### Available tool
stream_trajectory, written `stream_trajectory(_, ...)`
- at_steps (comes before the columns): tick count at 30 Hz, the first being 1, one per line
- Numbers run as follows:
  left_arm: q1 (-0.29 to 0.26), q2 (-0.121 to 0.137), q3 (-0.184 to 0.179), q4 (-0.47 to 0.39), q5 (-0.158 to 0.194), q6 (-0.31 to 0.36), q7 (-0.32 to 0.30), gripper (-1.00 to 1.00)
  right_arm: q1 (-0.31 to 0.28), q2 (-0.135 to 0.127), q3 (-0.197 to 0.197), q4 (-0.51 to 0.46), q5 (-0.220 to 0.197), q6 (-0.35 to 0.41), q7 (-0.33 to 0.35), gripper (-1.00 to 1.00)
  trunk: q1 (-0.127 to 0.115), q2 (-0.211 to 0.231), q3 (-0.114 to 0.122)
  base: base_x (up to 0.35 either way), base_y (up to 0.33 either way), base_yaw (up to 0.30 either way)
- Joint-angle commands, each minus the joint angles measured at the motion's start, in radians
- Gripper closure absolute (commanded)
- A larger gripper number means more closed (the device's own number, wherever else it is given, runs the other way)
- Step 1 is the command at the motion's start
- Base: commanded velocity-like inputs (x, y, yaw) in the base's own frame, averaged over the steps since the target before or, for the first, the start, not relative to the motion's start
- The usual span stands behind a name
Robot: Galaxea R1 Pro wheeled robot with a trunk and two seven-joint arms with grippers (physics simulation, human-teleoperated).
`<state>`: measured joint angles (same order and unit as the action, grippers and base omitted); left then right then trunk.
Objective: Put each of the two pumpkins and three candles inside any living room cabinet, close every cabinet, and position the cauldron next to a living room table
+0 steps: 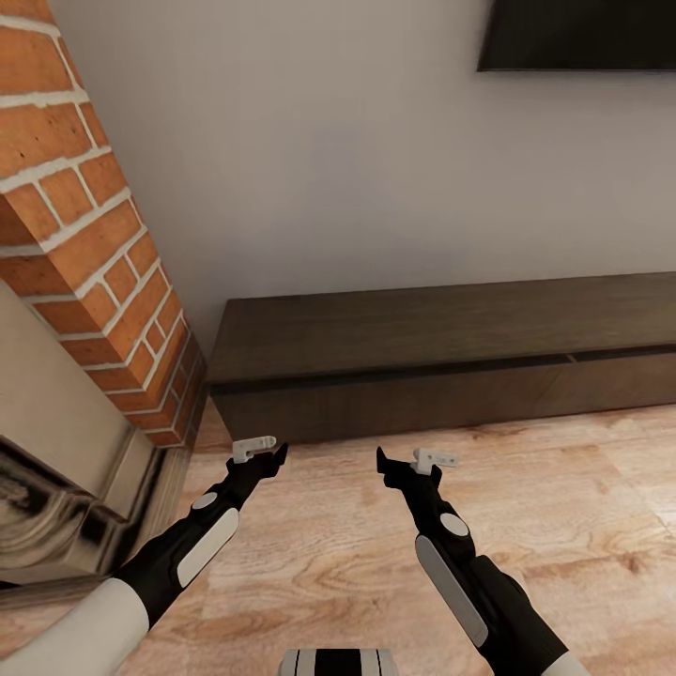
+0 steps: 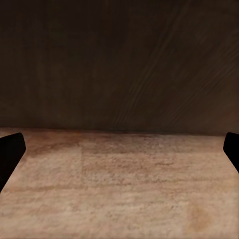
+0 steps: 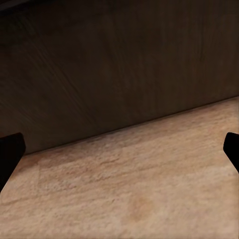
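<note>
We face the cabinet (image 1: 441,361), long axis running left-right across the wall, fronts shut, straight ahead of both empty, spread claws (left claw (image 1: 266,454) nearer its brick-side end, right claw (image 1: 406,462) mid-span).

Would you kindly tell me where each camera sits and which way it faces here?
Head view: on the robot's head, looking forward and down at the cabinet, brick fireplace and both arms.
Left wrist view: on the left arm, facing the cabinet front over the wood floor; dark fingers at the edges.
Right wrist view: likewise, with fingers.
Shared: cabinet and floor.
</note>
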<state>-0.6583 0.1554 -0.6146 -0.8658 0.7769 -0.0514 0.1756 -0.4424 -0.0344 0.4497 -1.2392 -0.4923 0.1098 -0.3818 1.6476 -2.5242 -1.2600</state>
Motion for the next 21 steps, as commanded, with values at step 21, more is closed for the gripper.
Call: stream_trajectory(21,-0.001,0.001,-0.009,-0.001,0.010,-0.005,0.009,-1.00,-0.001,-0.001,0.003,0.001,-0.005,0.004,-0.008,-1.00,0.000,0.000,-0.001,-0.004,0.000,0.000)
